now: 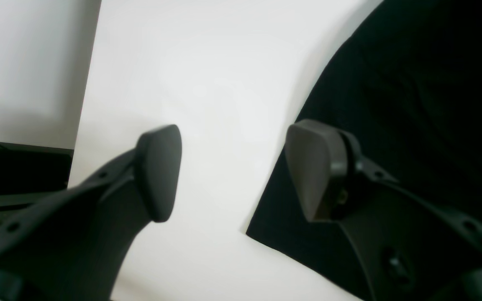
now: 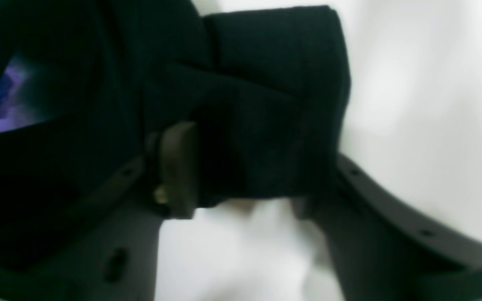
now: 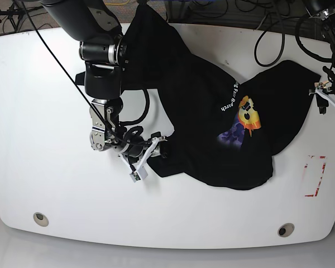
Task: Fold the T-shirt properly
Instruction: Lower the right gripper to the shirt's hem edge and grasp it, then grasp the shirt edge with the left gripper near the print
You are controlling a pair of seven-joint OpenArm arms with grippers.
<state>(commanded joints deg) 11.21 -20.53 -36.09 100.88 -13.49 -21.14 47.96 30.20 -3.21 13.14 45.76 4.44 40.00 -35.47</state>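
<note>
Left wrist: left gripper (image 1: 232, 171) gaping wide, empty — shirt (image 1: 412, 104) edge beside it on table (image 1: 207, 83).
Right wrist: right gripper (image 2: 245, 179) clamped on bunched shirt fold (blurred).
Base: shirt crumpled mid-table, print up.

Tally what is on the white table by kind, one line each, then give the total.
T-shirt: 1
Pincers: 2, the right pincer and the left pincer
Round holes in the table: 2
Red rectangle mark: 1
Total: 6
</note>
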